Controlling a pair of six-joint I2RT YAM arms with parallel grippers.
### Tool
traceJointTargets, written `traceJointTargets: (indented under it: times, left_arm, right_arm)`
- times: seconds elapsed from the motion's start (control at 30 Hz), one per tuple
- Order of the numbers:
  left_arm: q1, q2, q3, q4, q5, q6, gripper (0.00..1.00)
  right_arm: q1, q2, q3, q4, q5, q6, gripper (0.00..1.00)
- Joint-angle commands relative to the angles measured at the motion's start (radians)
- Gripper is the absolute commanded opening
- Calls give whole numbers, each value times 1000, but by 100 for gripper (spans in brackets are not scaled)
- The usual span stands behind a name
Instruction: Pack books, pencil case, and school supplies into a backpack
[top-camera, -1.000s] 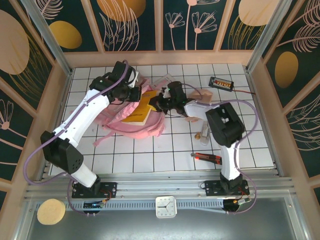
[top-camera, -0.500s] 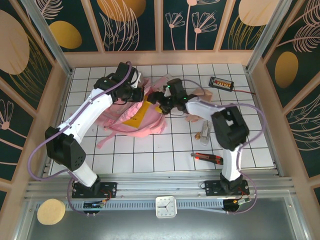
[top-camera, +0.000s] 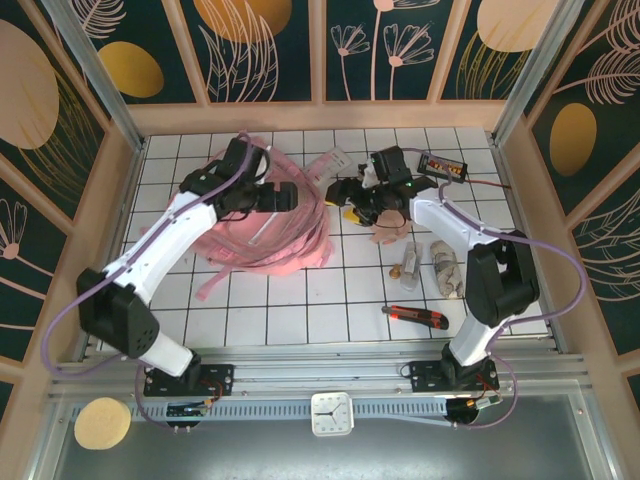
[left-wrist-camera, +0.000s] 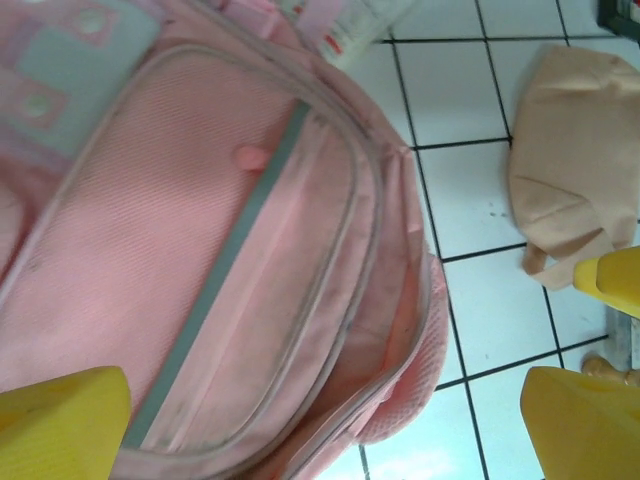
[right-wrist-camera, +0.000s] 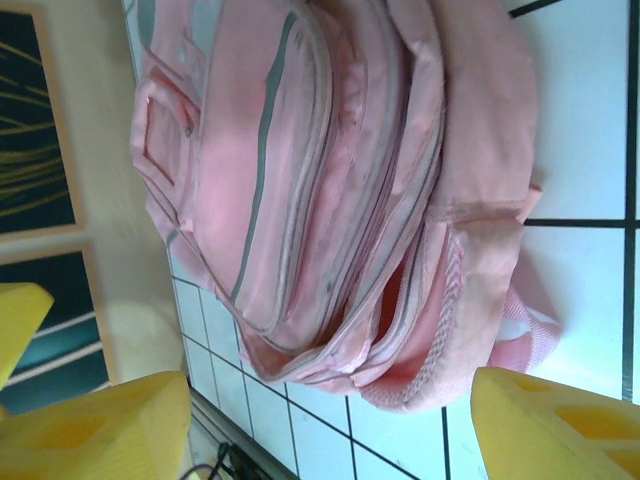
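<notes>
The pink backpack (top-camera: 268, 228) lies left of centre, its zip opening gaping toward the right (right-wrist-camera: 400, 300). My left gripper (top-camera: 284, 197) hovers open over its front panel, with the fabric below the fingers. My right gripper (top-camera: 352, 195) is open just right of the backpack (right-wrist-camera: 330, 430), apart from it. The pale-pink pencil case (top-camera: 390, 233) lies on the tiles right of the backpack (left-wrist-camera: 565, 185). The long white item with red print (top-camera: 335, 160) lies behind the backpack (left-wrist-camera: 360, 18). The yellow book is hidden.
Small clear and silvery pieces (top-camera: 408, 262) and a crumpled clear wrapper (top-camera: 445, 265) lie right of centre. A red-and-black utility knife (top-camera: 415, 316) sits near the front. The black box with orange buttons (top-camera: 442, 165) is at the back right. Wooden walls ring the table.
The yellow book that showed in the backpack's opening is no longer visible. My right gripper has pulled back to the right, out of the backpack. The backpack's lifted front has dropped back down under the left gripper.
</notes>
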Motion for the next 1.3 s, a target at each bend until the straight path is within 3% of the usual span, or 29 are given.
traceJointTargets:
  times: [0.0,0.13,0.37,0.5,0.63,0.93,1.27]
  left_arm:
    - [7,-129,-120,-63,-126,-153,99]
    - [59,-268,-325,-73,-140,-280,99]
    - [159,-402,-545,-20,-70,-335,99]
    - [182,-396,-589,4,-46,-330,99]
    - [183,-352,-639,94,4,-321,96]
    - [196,-340,-608,56,-48,-288,89]
    - [202,-320,-631,84,-35,-279,87]
  right_arm:
    - [26,46,13,-79,-25,-35,74]
    - [57,116,-10,-62,-23,-24,75]
    - [80,250,53,-1,-58,16,77]
    - [119,308,88,-31,-39,37,87]
    - [120,304,44,60,-22,115,99]
    - [100,277,1,213,8,219,93]
    - [91,157,-108,297,-10,207,99]
